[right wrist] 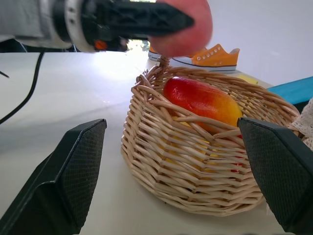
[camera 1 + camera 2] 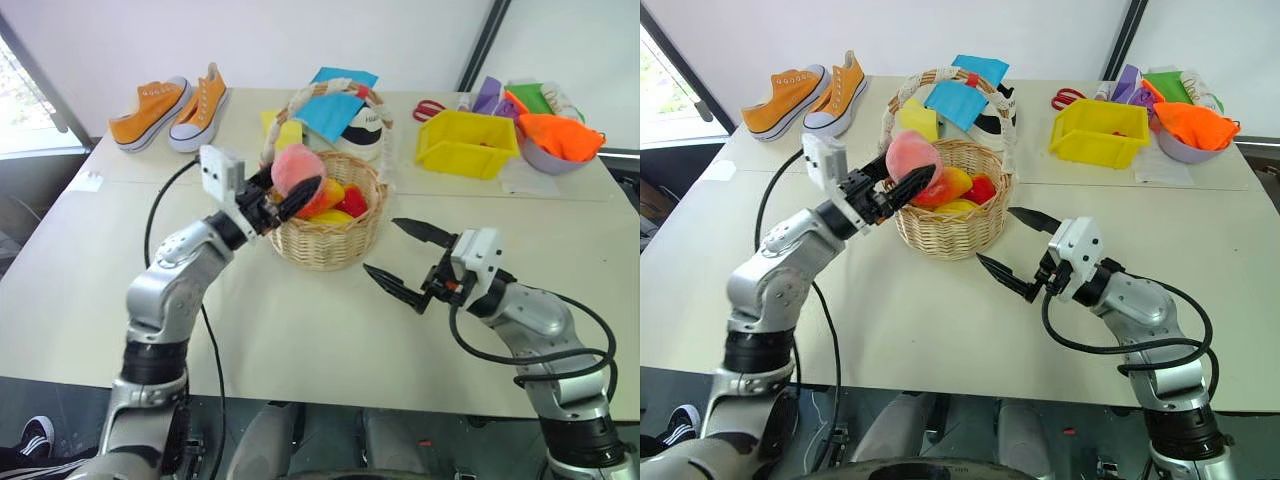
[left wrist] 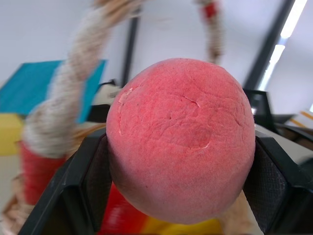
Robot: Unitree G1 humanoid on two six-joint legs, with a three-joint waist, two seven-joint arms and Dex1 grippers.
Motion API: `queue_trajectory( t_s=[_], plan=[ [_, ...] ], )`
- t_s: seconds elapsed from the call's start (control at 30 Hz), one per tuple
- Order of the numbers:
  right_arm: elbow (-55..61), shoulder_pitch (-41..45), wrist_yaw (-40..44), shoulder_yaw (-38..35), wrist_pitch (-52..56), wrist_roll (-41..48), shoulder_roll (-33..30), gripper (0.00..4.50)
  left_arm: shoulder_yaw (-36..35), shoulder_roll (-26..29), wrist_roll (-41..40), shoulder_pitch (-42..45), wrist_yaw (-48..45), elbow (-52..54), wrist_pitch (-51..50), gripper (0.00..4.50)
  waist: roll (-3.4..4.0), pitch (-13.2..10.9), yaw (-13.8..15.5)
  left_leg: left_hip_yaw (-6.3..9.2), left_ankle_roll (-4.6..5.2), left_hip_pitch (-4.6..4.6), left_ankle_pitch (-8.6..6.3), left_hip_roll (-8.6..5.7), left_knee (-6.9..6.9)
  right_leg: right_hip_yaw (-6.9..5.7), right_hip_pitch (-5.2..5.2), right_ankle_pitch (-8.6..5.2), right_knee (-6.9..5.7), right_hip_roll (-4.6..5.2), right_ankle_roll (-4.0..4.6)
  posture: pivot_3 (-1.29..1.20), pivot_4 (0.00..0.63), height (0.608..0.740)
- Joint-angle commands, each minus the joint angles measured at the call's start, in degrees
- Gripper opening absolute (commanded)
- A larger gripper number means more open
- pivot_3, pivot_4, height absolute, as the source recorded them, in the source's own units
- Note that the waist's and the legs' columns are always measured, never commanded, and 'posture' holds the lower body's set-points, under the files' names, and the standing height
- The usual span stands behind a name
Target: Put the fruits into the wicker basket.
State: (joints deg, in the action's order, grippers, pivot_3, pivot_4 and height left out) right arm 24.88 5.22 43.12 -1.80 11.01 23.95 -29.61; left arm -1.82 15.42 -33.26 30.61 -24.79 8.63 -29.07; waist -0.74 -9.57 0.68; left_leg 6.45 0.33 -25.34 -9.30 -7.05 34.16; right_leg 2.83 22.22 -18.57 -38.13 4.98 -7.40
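Black fingers of right gripper (image 2: 403, 255) spread wide, nothing held, held above near right of table (image 2: 300, 340), just right of wicker basket (image 2: 325, 240). Left gripper (image 2: 285, 200) clenched on pink peach (image 2: 296, 168), held above basket's near-left rim. Mango (image 1: 203, 100) already lodged inside basket. Judged step: peach to be carried past rim, clear of arched handle (image 2: 335, 92), lowered over mango, then released low so rolling out is avoided.
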Motion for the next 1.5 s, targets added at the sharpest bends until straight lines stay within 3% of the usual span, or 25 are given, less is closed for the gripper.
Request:
queue_trajectory(
  t_s=[0.03,0.1,0.13,0.3,0.4,0.6,0.8,0.93,1.1,1.5],
  plan=[
    [0.8,1.2,-0.3,0.1,-0.9,-0.2,0.3,4.5,1.1,-1.0,2.0,2.4,-0.9,-1.2,2.0,3.21,0.0,0.0,0.0,0.0,0.0,0.0,0.0,0.0,0.0,-0.01,0.01,0.0,0.01,0.0,0.0,0.0,0.15,0.74],
    [0.5,1.6,-0.6,0.0,-0.8,-0.2,0.3,4.5,0.7,-0.7,1.2,2.3,-2.2,-1.0,1.2,4.21,0.0,0.0,-0.2,-0.01,0.0,0.0,0.0,-0.01,0.0,-0.01,-0.01,0.01,0.0,0.0,-0.02,0.0,0.15,0.74],
    [0.4,1.7,-0.6,0.0,-0.9,-0.2,0.2,4.5,0.7,-0.6,1.8,2.0,-2.5,-1.1,1.7,4.45,0.0,0.0,-0.2,-0.01,-0.01,0.0,0.01,0.0,0.0,-0.01,-0.01,0.01,-0.03,-0.01,-0.02,0.0,0.15,0.74],
    [0.3,2.0,-0.5,0.3,-0.9,-0.3,0.2,4.5,0.6,-1.0,1.9,0.5,-3.8,1.4,2.9,4.45,0.0,0.0,-0.2,0.0,-0.03,0.0,0.03,0.0,-0.01,0.0,0.0,0.01,-0.07,-0.02,-0.02,0.0,0.15,0.74],
    [-0.1,2.3,-0.3,0.2,-0.9,-0.2,0.2,4.5,-1.3,-1.1,-2.3,0.4,-5.6,4.9,1.8,4.45,-0.01,0.0,-0.1,0.0,-0.03,0.0,0.03,0.0,0.0,0.0,0.01,0.01,-0.06,-0.01,-0.02,0.0,0.15,0.74],
    [-1.9,3.9,-2.3,-1.3,0.3,0.7,1.2,4.5,-3.5,6.2,-5.6,-7.3,-11.4,13.2,0.0,4.45,0.09,0.0,-1.0,0.0,-0.03,0.04,0.02,0.02,-0.04,0.01,-0.02,0.01,-0.08,-0.02,-0.01,0.0,0.15,0.74],
    [-4.9,7.9,-12.7,-5.8,7.2,-0.2,2.7,4.5,-12.3,13.9,-10.2,-20.2,-15.6,19.4,0.4,4.45,0.08,0.0,-1.5,0.04,-0.09,0.07,0.06,0.04,-0.05,0.04,0.08,0.02,-0.1,-0.03,0.03,0.0,0.15,0.74],
    [-3.0,12.2,-20.7,-2.4,12.3,-3.7,6.4,4.5,-18.6,17.5,-10.8,-28.7,-19.1,19.3,2.4,4.45,0.1,0.0,-1.7,0.05,-0.1,0.07,0.05,0.05,-0.13,0.04,0.11,0.01,-0.09,-0.02,0.05,0.0,0.15,0.74],
    [-5.0,20.4,-28.2,0.4,15.3,-6.3,13.9,4.5,-24.0,17.4,-9.7,-36.0,-22.5,16.7,8.1,4.45,0.14,0.0,-1.5,0.03,-0.15,0.07,0.07,0.06,-0.2,0.06,0.18,0.01,-0.09,-0.02,0.09,0.0,0.15,0.74],
    [-25.7,33.3,-31.8,2.3,10.1,-14.6,17.3,4.5,-27.1,15.8,-10.1,-43.0,-24.5,15.2,14.4,4.45,0.12,0.0,-1.8,0.03,-0.28,0.07,0.03,0.07,-0.25,0.04,0.21,0.03,-0.09,-0.05,0.1,0.0,0.15,0.74]
  ],
)
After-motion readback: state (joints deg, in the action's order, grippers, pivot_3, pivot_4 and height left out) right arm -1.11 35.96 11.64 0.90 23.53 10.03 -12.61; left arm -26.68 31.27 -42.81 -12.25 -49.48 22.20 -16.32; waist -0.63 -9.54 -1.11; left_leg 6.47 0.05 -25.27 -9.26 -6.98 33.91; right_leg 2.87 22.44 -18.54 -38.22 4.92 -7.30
